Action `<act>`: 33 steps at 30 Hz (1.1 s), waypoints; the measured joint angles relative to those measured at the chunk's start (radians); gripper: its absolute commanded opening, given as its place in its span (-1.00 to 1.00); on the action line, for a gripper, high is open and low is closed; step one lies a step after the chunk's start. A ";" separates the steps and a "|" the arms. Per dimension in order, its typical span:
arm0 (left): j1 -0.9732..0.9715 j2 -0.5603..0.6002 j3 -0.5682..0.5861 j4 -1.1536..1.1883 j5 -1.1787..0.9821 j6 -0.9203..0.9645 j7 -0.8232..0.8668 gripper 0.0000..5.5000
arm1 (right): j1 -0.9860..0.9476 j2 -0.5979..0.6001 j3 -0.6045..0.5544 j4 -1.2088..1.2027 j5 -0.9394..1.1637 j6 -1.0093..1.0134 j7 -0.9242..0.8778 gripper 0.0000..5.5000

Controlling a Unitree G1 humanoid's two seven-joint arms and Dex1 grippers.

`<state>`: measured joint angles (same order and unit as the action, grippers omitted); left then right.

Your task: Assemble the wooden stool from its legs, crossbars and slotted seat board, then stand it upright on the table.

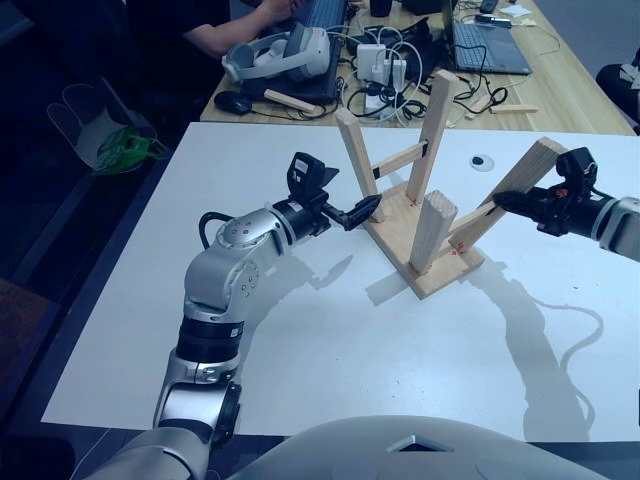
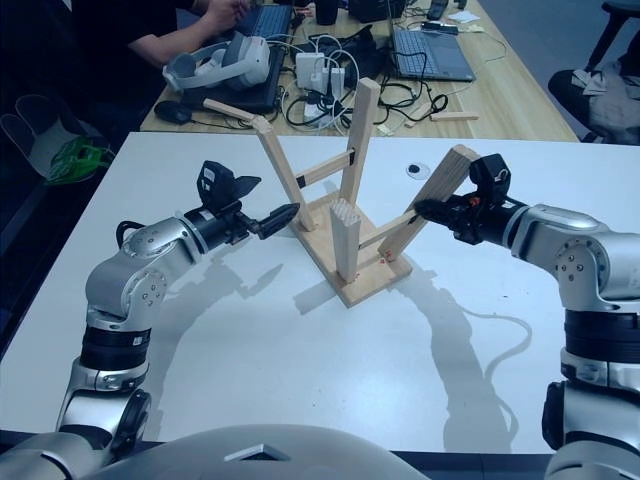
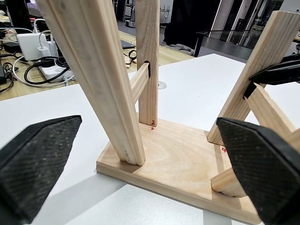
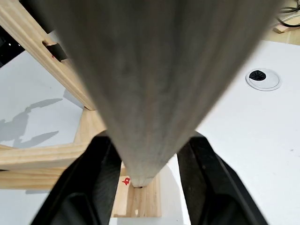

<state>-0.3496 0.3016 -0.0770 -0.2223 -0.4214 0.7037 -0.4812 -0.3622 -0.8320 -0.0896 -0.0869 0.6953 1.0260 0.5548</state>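
Observation:
The wooden stool stands upside down near the table's middle, its seat board (image 1: 440, 275) flat on the white top and its legs pointing up. A crossbar (image 1: 400, 160) joins the two far legs. My left gripper (image 1: 365, 212) is open at the foot of the left leg (image 1: 355, 160); in the left wrist view that leg (image 3: 101, 84) rises between the spread pads (image 3: 37, 159). My right gripper (image 2: 425, 210) is opening around the slanting right leg (image 2: 440, 190) about midway up, its fingers (image 4: 89, 183) on both sides of it (image 4: 150, 70).
A round cable grommet (image 1: 483, 161) sits in the table behind the stool. A wooden desk beyond the far edge carries laptops, cables, a headset (image 1: 275, 55) and loose wooden pieces (image 1: 295, 100). Bare table top lies in front of the stool.

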 measured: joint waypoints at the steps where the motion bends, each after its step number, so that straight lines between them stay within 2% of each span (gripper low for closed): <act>1: 0.000 -0.004 0.000 0.000 0.000 0.000 0.004 0.96 | 0.008 -0.003 0.015 -0.030 -0.023 -0.001 -0.023 -0.09; 4: -0.002 -0.009 0.000 0.000 0.000 -0.003 0.010 0.96 | 0.030 0.031 0.004 -0.068 -0.044 0.006 -0.087 -0.02; 9: -0.010 -0.028 0.009 0.009 0.000 -0.034 0.017 0.96 | 0.046 0.278 -0.213 -0.023 0.067 -0.024 -0.200 -0.02; 11: -0.011 -0.031 0.010 0.012 0.000 -0.046 0.020 0.96 | 0.019 0.339 -0.286 -0.023 0.109 -0.036 -0.251 -0.02; 17: -0.013 -0.034 0.017 0.016 0.000 -0.059 0.018 0.96 | -0.087 0.418 -0.409 -0.061 0.213 -0.077 -0.352 -0.02; 20: -0.016 -0.033 0.018 0.018 0.000 -0.060 0.013 0.96 | -0.214 0.421 -0.445 -0.075 0.247 -0.115 -0.416 -0.02; 25: -0.025 -0.032 0.017 0.020 0.000 -0.062 0.009 0.96 | -0.400 0.362 -0.438 0.011 0.250 -0.127 -0.475 -0.02; 29: -0.033 -0.033 0.013 0.027 0.002 -0.066 0.007 0.96 | -0.239 0.319 -0.288 -0.006 0.225 0.032 -0.428 -0.02; 33: -0.033 -0.033 0.008 0.027 0.008 -0.066 0.005 0.96 | -0.194 0.327 -0.271 -0.053 0.218 0.024 -0.418 -0.02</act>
<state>-0.3822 0.2689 -0.0688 -0.1954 -0.4133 0.6380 -0.4767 -0.5564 -0.5052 -0.3609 -0.1394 0.9132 1.0504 0.1369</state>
